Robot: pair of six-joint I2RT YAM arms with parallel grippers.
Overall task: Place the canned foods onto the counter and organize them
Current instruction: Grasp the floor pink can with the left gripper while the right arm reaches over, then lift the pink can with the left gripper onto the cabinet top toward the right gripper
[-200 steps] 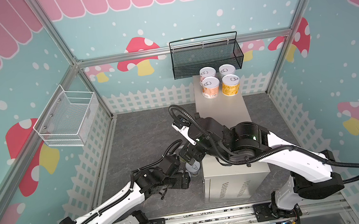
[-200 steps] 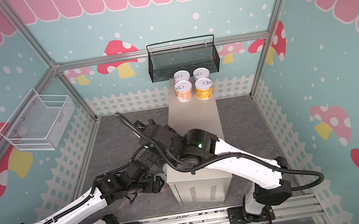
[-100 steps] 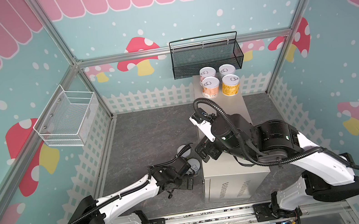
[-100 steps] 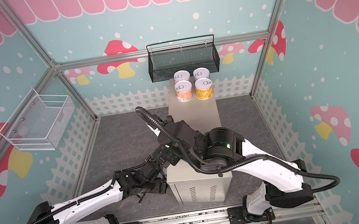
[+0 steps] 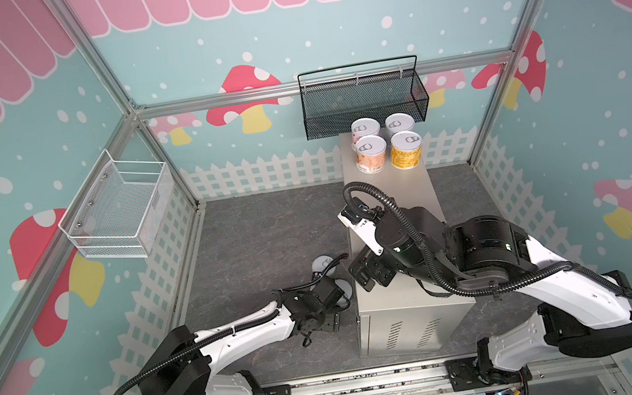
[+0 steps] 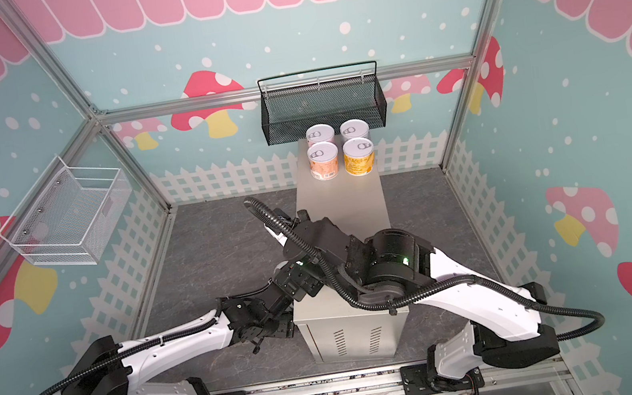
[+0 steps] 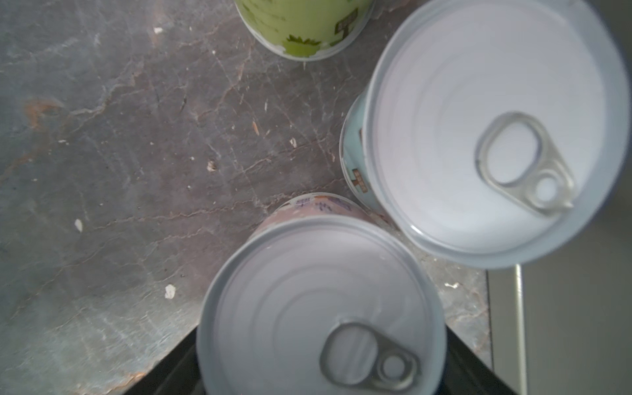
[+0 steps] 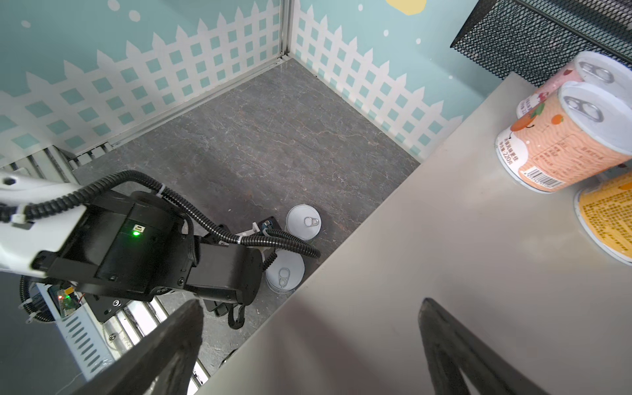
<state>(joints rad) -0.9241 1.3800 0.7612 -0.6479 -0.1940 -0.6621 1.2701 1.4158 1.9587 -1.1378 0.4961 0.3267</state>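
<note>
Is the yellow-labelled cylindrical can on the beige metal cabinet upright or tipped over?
Upright: the yellow-labelled cylindrical can rests base-down on the beige metal cabinet, silver pull-tab lid facing up.

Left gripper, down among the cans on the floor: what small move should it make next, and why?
Probably close the left gripper fully on the pink-labelled can before any lift. It stands upright between the fingers, but a firm clamp isn't clear yet, and the blue-labelled can stands close beside it, so a loose grip could knock it.

Left gripper (image 7: 321, 330) clamped, right gripper (image 8: 312, 302) agape
</note>
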